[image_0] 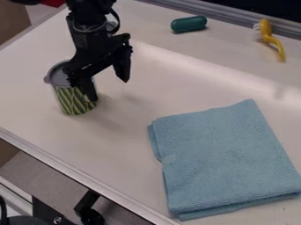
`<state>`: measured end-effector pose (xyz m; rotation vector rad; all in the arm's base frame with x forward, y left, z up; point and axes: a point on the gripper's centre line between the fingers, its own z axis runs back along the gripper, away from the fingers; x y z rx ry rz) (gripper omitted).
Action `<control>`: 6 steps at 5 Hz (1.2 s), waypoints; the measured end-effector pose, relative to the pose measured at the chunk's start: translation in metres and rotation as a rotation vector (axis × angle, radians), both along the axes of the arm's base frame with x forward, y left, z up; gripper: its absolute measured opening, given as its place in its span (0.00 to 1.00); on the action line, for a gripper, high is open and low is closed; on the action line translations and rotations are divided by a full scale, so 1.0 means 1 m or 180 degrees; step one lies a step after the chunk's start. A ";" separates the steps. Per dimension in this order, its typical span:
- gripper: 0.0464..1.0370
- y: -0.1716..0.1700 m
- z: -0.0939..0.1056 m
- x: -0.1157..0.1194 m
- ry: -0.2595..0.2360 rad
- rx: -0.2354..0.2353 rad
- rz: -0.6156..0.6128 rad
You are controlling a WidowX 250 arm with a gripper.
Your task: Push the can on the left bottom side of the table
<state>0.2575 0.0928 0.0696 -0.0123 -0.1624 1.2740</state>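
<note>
Can: the can (74,100) stands upright on the left part of the table (35,107), patterned in green and pale stripes, its grey top facing up; upright, it has a flat base to slide on.
Gripper: the gripper (108,89) hangs over the can's right side, its fingers spread wide with nothing gripped. One finger lies across the can's near right side – probably touching, though the contact itself can't be made out – and the other hangs well clear to the right. That suits a shove rather than a grasp.
Arm: the black arm (87,26) comes down from the top edge, so pressure from the can's right should send it leftward.
Push: likely just beginning or under way; the next move calls for a low, gentle sweep toward the left – too high a contact might tip the can, too long a sweep might carry it over the edge.
Blue cloth: the folded cloth (223,158) lies flat at lower right, away from the likely path.
Far side: a green cylinder (189,24) and a yellow brush (267,33) lie near the back, well apart from the can.
</note>
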 end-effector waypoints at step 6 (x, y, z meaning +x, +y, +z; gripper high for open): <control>0.96 0.046 -0.005 0.022 0.0056 0.0125 0.0051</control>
